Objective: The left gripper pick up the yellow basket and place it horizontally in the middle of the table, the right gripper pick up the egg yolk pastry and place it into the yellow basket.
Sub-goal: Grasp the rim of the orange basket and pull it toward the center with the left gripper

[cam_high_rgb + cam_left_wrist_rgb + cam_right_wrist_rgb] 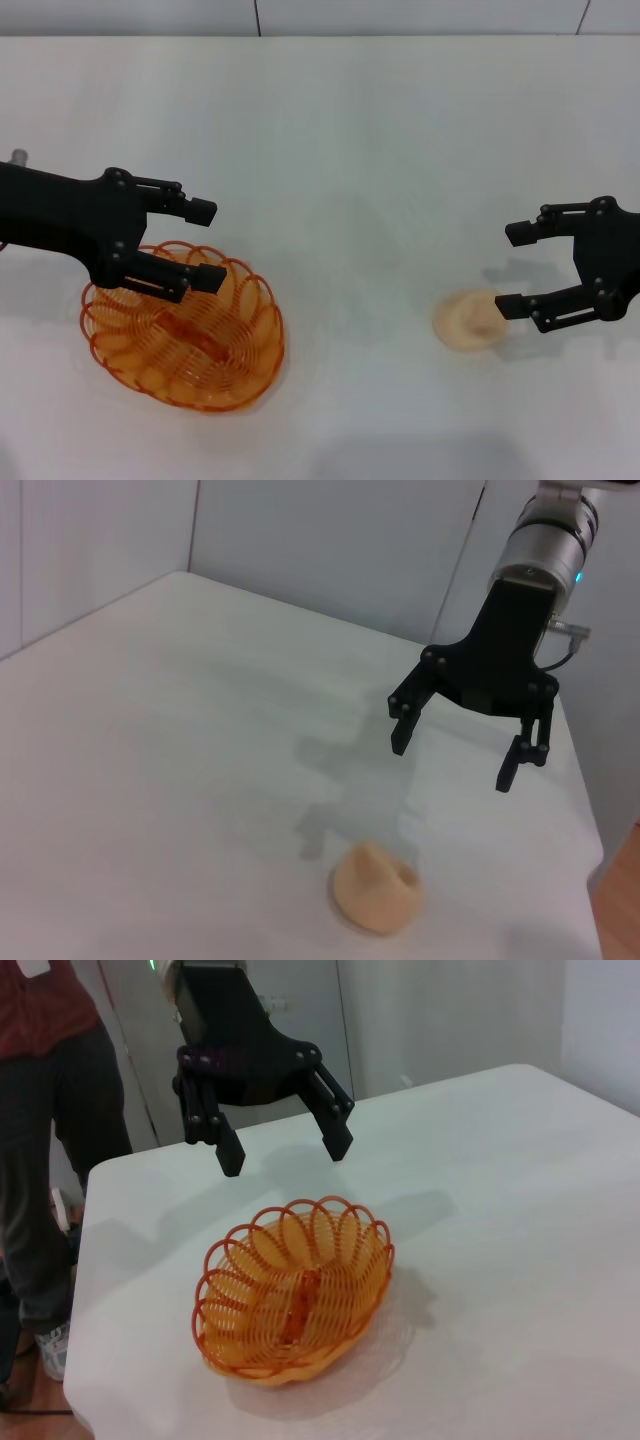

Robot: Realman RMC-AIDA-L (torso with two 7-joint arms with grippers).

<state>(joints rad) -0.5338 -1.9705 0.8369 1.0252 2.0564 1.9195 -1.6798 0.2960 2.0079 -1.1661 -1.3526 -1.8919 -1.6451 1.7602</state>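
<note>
The yellow basket (240, 370) rests on the white table at the near left, its long axis slanting; the right wrist view shows the basket (340, 1330) empty. My left gripper (208, 245) hangs open over the basket's far rim with nothing between its fingers, and it appears as the black claw (285, 1157) above the basket. The egg yolk pastry (468, 318) lies on the table at the right. My right gripper (510, 270) is open just right of the pastry and slightly above it, holding nothing. The left wrist view shows the right gripper (452, 762) beyond the pastry (378, 888).
The white table (350, 150) stretches between the two arms. A person (40, 1110) stands beside the table's edge past the basket. A wall runs along the table's far edge.
</note>
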